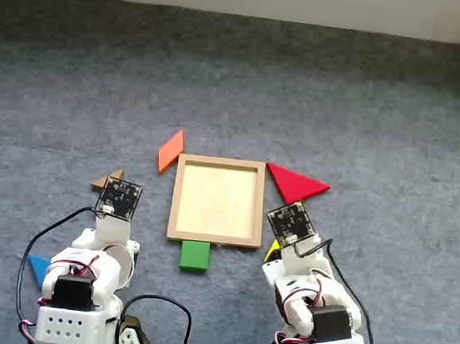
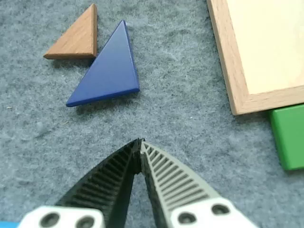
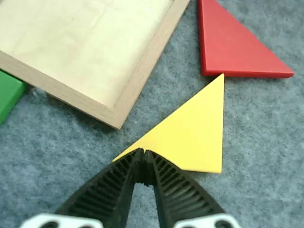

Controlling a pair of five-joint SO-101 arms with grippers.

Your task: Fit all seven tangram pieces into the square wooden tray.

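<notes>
**Empty-handed beside the tray [image 1: 175,199]**

The left tool [image 2: 140,145], tips pressed together on nothing, hangs over the grey worktop [image 1: 340,93] near the navy triangle [image 2: 111,71], which lies between it and a wooden triangle [image 2: 78,40]. The right tool [image 3: 144,154], likewise closed and empty, has its tips at the edge of the yellow triangle [image 3: 194,137], just beside the tray's corner.

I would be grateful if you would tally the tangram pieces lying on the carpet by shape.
Triangles: 5 (red triangle, yellow triangle, brown triangle, dark blue triangle, light blue triangle)
Squares: 1 (green square)
Parallelograms: 1 (orange parallelogram)
Total: 7, all outside the tray
</notes>
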